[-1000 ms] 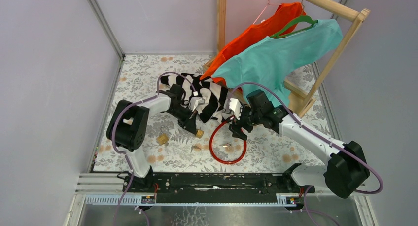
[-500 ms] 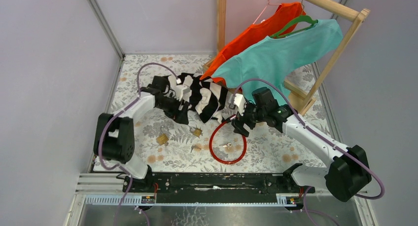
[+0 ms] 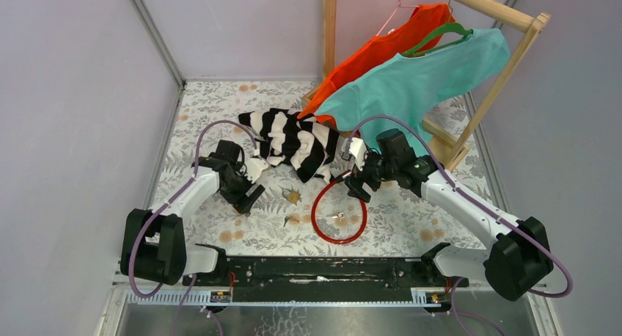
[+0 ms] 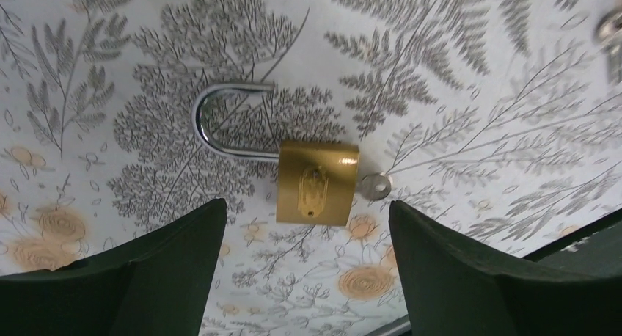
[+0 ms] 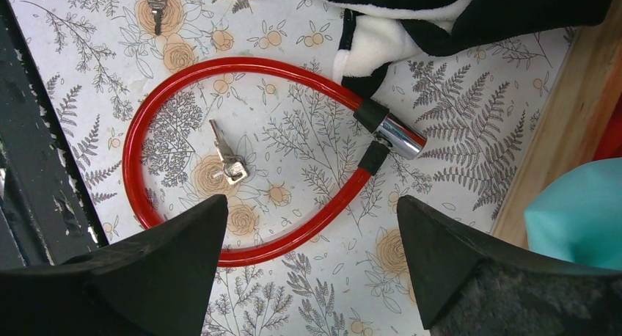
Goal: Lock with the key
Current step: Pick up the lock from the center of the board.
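A brass padlock lies flat on the floral table. A silver key sticks out of its base, and one end of its steel shackle stands free of the body. My left gripper hangs open just above it, a finger on each side and nothing held; from above the left gripper hides this padlock. A second brass padlock lies to its right. My right gripper is open above the red cable lock, with a key inside the loop.
A black-and-white striped garment lies behind the locks. A wooden rack carries an orange and a teal shirt at the back right. Loose keys lie near the front, and the black base rail runs along the near edge.
My left gripper opened, left the second padlock on the table and swung left and nearer, over the padlock with the key. The right arm barely moved.
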